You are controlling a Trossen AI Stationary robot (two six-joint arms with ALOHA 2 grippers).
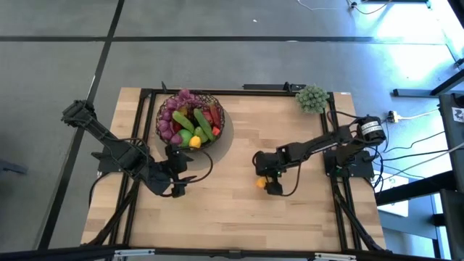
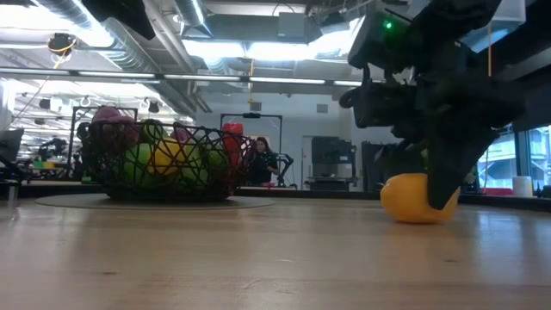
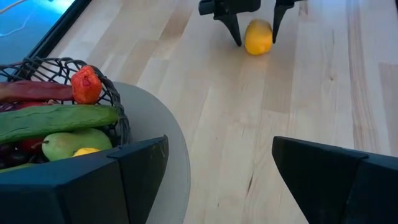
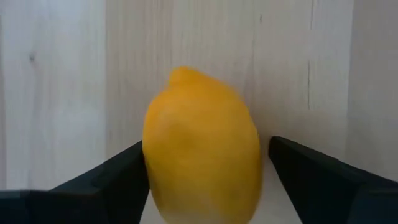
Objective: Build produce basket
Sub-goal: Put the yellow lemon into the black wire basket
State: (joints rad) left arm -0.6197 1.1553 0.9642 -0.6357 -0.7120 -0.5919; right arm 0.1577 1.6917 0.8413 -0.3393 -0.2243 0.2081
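While the basket sits filled near the desk's far edge:
Lemon: on desk, right of centre.
Right hand: released, fingers straddling lemon; its long axis runs along them.
Left hand: released, beside basket, farther off.

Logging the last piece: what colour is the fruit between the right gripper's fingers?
Yellow-orange, a lemon; clearest in the right wrist view.

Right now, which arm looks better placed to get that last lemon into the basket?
The right. The right gripper already straddles the lemon, fingers open. The left gripper waits by the basket.
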